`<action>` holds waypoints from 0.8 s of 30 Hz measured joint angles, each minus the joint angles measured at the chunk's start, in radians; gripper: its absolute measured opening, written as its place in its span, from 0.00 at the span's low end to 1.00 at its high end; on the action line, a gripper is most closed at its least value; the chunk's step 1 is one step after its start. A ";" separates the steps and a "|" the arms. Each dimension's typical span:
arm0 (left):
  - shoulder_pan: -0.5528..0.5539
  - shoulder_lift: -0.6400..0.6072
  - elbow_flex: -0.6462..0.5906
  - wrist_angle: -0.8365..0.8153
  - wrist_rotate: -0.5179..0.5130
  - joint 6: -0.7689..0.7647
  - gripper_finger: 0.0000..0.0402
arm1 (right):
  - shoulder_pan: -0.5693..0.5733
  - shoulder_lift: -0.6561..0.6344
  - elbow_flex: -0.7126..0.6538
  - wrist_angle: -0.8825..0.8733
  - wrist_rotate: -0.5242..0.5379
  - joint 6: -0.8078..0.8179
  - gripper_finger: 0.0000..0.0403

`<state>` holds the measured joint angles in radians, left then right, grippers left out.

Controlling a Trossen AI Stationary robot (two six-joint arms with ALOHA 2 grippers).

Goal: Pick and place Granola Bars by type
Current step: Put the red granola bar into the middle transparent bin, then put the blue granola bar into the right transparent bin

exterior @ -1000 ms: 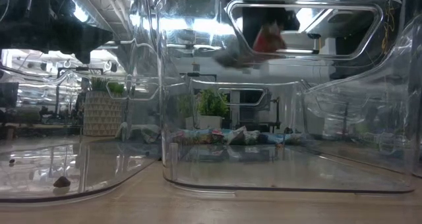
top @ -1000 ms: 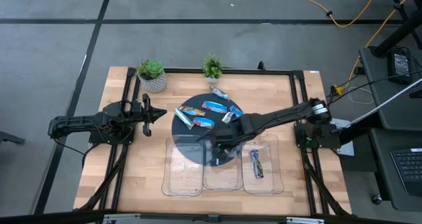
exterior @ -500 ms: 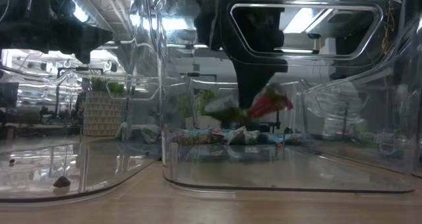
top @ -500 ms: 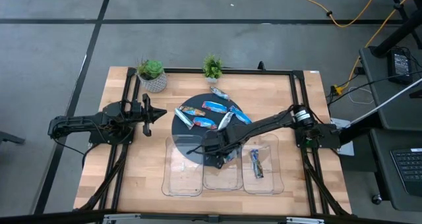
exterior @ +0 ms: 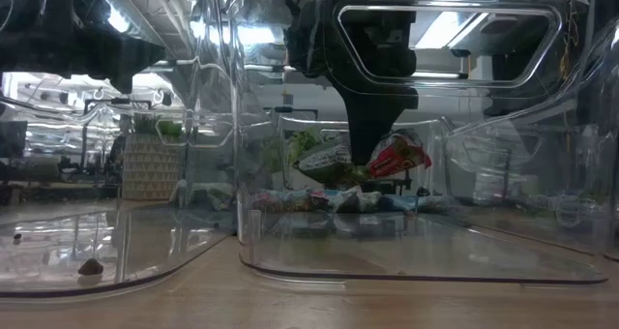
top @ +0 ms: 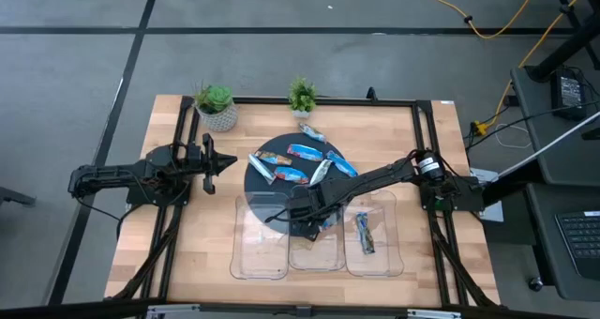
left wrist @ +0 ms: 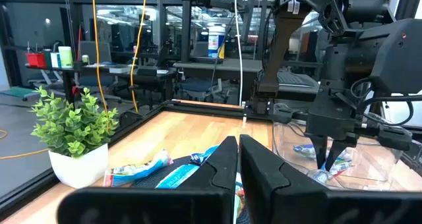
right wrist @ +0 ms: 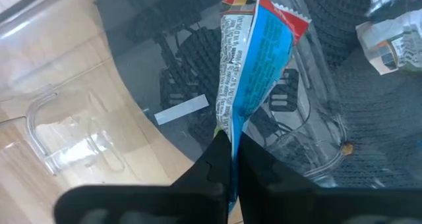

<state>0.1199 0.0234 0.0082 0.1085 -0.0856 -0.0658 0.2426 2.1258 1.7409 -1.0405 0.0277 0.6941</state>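
The table (top: 206, 235) is pale wood with a smooth finish. The trays (top: 258, 249) are clear glossy plastic. The Granola Bars (right wrist: 254, 53) have shiny foil-like wrappers. The round mat (right wrist: 395, 118) looks dark and knitted.

My right arm stretches from its mount across the wooden table (top: 202, 235), wrist bent down, the right gripper (right wrist: 231, 141) low over the table's middle with both fingers pinched together on the middle of a blue granola bar (right wrist: 254, 59). My left arm waits folded at the table's left edge, the left gripper (left wrist: 237, 159) level, fingers pressed together, holding nothing.
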 joint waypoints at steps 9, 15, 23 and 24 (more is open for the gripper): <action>0.000 0.000 0.000 0.000 0.000 0.000 0.02 | 0.000 -0.002 0.000 -0.042 0.003 0.003 0.20; 0.000 0.000 0.000 0.000 0.000 0.000 0.03 | 0.000 -0.021 0.000 -0.076 0.004 0.002 0.34; 0.000 0.000 0.000 0.000 0.000 0.000 0.02 | -0.003 -0.135 0.000 -0.118 0.060 -0.049 0.39; 0.000 0.000 0.000 0.000 0.000 0.000 0.03 | -0.005 -0.155 0.000 -0.118 0.068 -0.059 0.38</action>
<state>0.1198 0.0232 0.0083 0.1085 -0.0856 -0.0658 0.2372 1.9704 1.7409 -1.1581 0.0953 0.6351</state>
